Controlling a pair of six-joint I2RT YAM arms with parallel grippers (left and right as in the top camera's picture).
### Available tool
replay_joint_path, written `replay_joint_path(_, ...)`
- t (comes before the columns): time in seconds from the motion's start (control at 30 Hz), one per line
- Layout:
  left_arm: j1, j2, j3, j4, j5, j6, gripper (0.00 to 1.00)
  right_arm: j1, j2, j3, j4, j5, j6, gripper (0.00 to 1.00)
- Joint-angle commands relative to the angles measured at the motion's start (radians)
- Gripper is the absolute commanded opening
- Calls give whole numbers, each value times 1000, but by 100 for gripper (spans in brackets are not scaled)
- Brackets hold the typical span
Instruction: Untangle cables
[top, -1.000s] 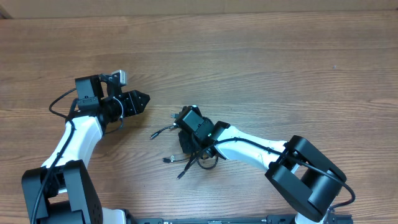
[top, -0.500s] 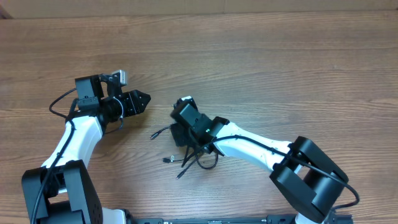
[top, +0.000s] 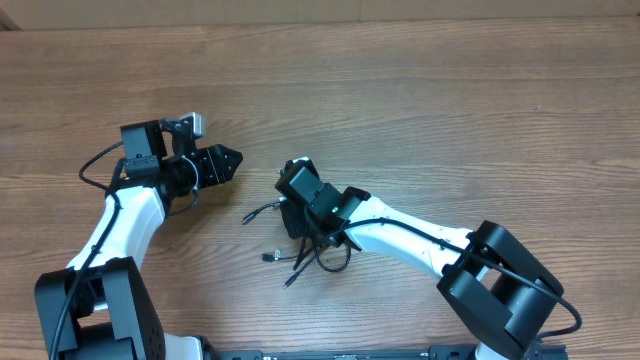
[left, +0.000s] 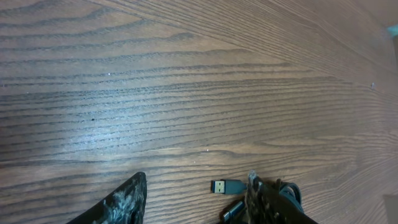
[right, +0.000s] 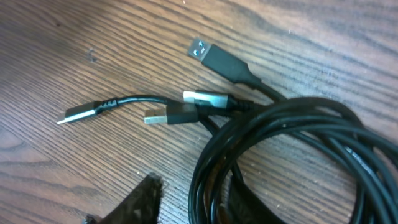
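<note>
Hovering over bare wood toward the left side of the desk (top: 450, 100), the left end effector (top: 228, 160) points toward the middle. Its wrist view shows its two dark fingers (left: 127, 199) spread apart with a USB plug and a cable end on the wood between them. It is clear of the cables (top: 318, 258).

The cables lie in a black tangle near the middle of the desk's width, closer to the edge where the arm bases stand. Several loose ends stray out from the tangle toward the left edge.

The right end effector (top: 296, 222) is down on the tangle's far side, covering part of it from above. In its wrist view, thick loops of cord (right: 280, 143) fill the right half. Four plugs fan out leftward on the wood: a black flat plug (right: 217, 59), a silver-tipped plug (right: 208, 98), a short dark plug (right: 168, 116) touching the silver one, and a slim plug (right: 84, 112) on a curved lead. Two fingers show, one on each side of the loops' near strands. This end effector is partly spread, not pinching a cord.
</note>
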Motion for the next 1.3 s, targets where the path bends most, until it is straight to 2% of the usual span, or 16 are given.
replay_joint_path(0.0, 5, 8, 18, 3, 19, 11, 53, 15, -19, -33, 17, -10, 3, 31)
replay_joint_path(0.37, 5, 8, 18, 3, 18, 11, 54, 16, -15, -47, 34, -9, 26, 31)
replay_joint_path(0.63, 4, 8, 18, 3, 18, 11, 54, 15, 74, -47, 69, -3, 53, 30)
replay_joint_path(0.8, 4, 8, 18, 3, 19, 11, 54, 15, 76, -47, 76, -6, 53, 20)
replay_joint_path(0.9, 5, 8, 18, 4, 28, 11, 54, 14, 74, -47, 76, -20, 56, 4)
replay_joint_path(0.93, 5, 8, 18, 4, 35, 12, 54, 10, 72, -46, 76, -29, 56, 4)
replay_joint_path(1.03, 4, 8, 18, 4, 44, 39, 51, -17, 56, -43, 76, -103, 55, 4)
replay_joint_path(1.17, 5, 8, 18, 3, 45, 61, 49, -95, 28, -43, 76, -352, -6, 4)
replay_joint_path(1.27, 5, 8, 18, 4, 47, 61, 55, -179, 25, -43, 75, -596, -54, 4)
